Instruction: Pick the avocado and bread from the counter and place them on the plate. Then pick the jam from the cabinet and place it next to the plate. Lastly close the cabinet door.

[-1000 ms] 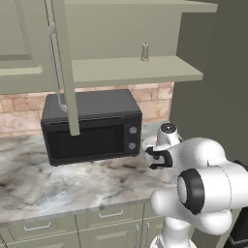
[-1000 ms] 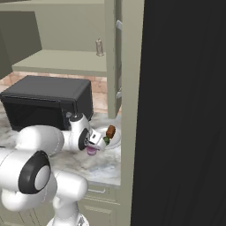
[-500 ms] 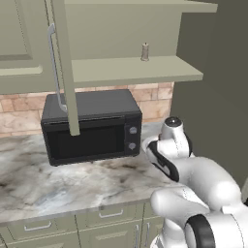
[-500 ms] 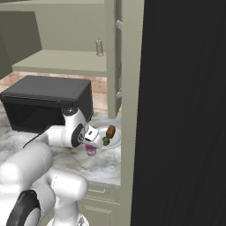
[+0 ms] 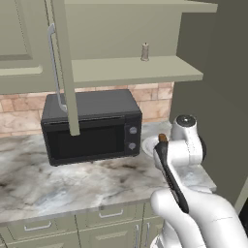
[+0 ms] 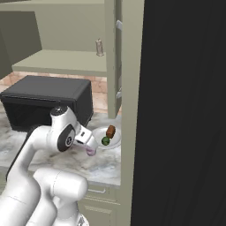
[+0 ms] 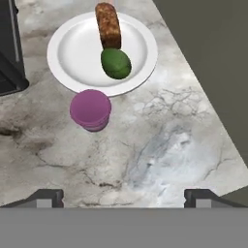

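On the white plate (image 7: pixel 68 53) lie the reddish-brown bread (image 7: pixel 107 24) and the dark green avocado (image 7: pixel 116 63), touching each other. The purple jam (image 7: pixel 90 110) stands upright on the marbled counter (image 7: pixel 164 145), just off the plate's rim. My gripper (image 7: pixel 124 197) is open above the counter, drawn back from the jam, with nothing between its fingertips (image 7: pixel 46 197). From the right base camera the jam (image 6: pixel 91 151) sits beside the plate (image 6: pixel 115 140). The cabinet door (image 5: pixel 65 68) stands open, edge towards me, handle (image 5: pixel 52 68) facing left, with a thin beige shaker on the cabinet shelf (image 5: pixel 126 70) behind it.
A black microwave (image 5: pixel 92 127) sits on the counter left of the plate. A thin beige shaker (image 5: pixel 144 52) stands on the cabinet shelf. A dark tall panel (image 6: pixel 185 110) walls off the right. My own arm hides most of the plate (image 5: pixel 149 144) in the left base view.
The arm has swung and folded into a new pose, and the hand has pulled back from the jam. Jam, plate, bread and avocado stay where they were.
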